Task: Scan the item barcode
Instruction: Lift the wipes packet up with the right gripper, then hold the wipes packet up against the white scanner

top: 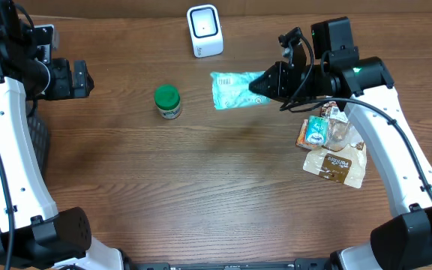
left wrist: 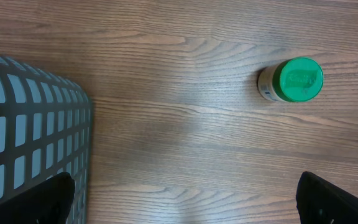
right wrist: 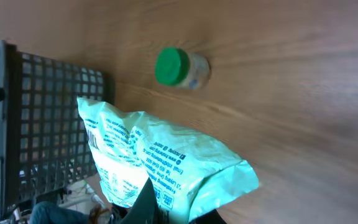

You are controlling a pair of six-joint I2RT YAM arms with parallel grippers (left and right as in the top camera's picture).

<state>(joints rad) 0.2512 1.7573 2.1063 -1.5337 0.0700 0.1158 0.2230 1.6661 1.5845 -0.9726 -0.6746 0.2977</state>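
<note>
The right gripper [top: 262, 84] is clenched on the right end of a mint-green packet [top: 235, 89] and holds it flat, above the wooden table [top: 201, 187], with its long side running left to right. The packet hangs right of centre at the far side, just near and right of the white barcode scanner [top: 205, 30], which stands upright at the far edge; the two are apart. A small dark striped mark shows at the packet's far left corner. In the right wrist view the packet [right wrist: 160, 162] fills the lower middle, its printed side facing the camera, pinched between the dark fingers at the bottom edge.

A green-lidded jar [top: 168, 103] stands upright on the table left of the packet, near it but not touching. On the right, under the right arm, lies a small heap of snack packets [top: 332, 150] overlapping one another.

The left gripper [top: 81, 79] hangs at the far left with its jaws spread wide and nothing between them. Its wrist camera looks down on bare wood, with the jar off to the right and a dark grid-walled basket [left wrist: 30, 137] at the left edge.
</note>
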